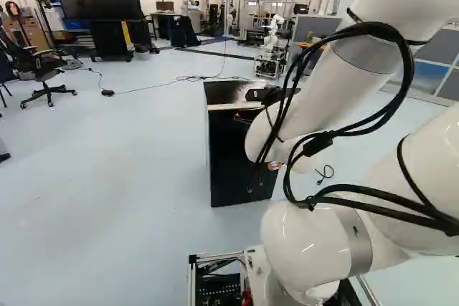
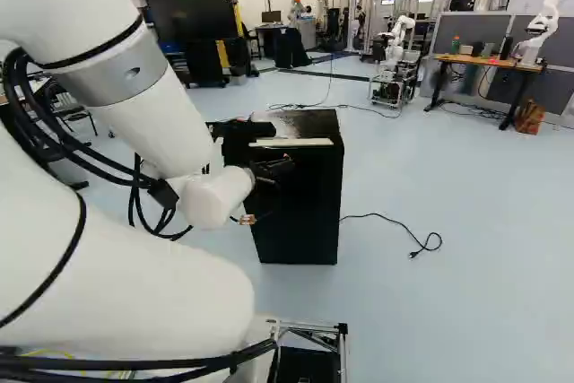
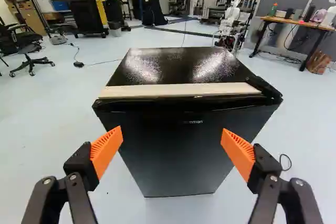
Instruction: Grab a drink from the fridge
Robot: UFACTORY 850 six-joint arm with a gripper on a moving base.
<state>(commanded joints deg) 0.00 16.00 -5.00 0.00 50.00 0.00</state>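
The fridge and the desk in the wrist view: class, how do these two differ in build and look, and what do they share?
The fridge is a solid box, whereas the desk stands on legs. The fridge's top is glossy black; the desk's is wood-coloured. The fridge carries a pale strip along its top's front edge, while the desk holds a green bottle among other items. Both have flat tops.

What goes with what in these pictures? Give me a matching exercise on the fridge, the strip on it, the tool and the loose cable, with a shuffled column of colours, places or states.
Things
1. Fridge
2. Strip
3. Tool
4. Loose cable

Descriptions
A. On the floor, right of the fridge in the right base view
B. Open, gripping nothing
C. Black, with a shiny top
D. Pale, along the fridge's upper front edge

Pairs: 1-C, 2-D, 3-B, 4-A
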